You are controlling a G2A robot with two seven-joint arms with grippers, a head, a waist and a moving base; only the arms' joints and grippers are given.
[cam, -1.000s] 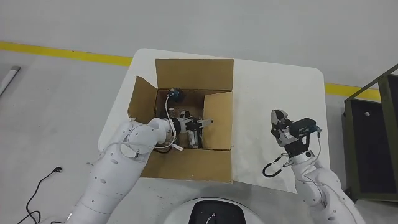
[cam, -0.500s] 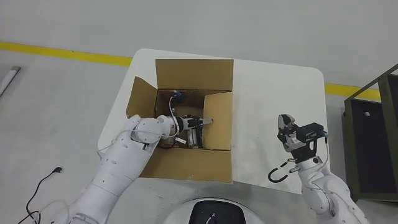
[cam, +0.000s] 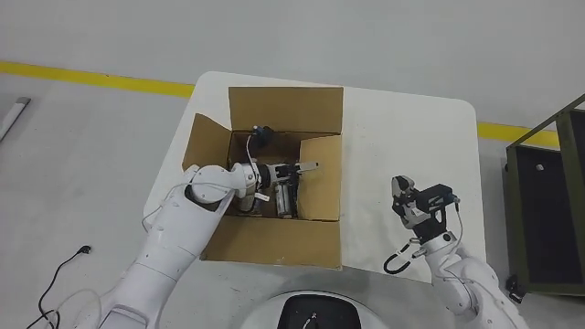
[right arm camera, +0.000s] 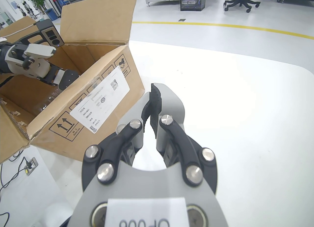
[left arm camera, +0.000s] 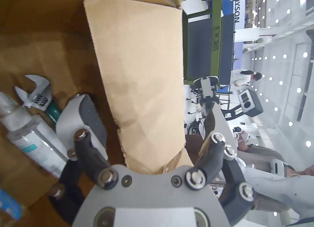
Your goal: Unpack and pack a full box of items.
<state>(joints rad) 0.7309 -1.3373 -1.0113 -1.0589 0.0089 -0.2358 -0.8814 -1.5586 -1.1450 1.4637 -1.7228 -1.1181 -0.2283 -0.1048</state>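
Observation:
An open cardboard box (cam: 285,108) stands on the white table (cam: 402,137). My left gripper (cam: 303,170) is inside it, open, one finger on each side of the inward-folded right-hand flap (left arm camera: 137,65), which is not clamped. On the box floor beside it lie an adjustable wrench (left arm camera: 36,95) with a green handle, a clear bottle (left arm camera: 29,134) and a blue item (left arm camera: 7,205). My right gripper (right arm camera: 153,95) is shut with nothing in it and hovers over bare table right of the box (right arm camera: 98,85). From there the left gripper (right arm camera: 61,78) shows over the box wall.
A dark green rack (cam: 548,210) stands on the floor past the table's right edge. The box's left, back and front flaps are folded outward. Bare table lies between the box and the right arm (cam: 399,185).
My left gripper has moved toward the back of the box and now straddles the right flap. The right gripper has shifted slightly toward the box and the table's front.

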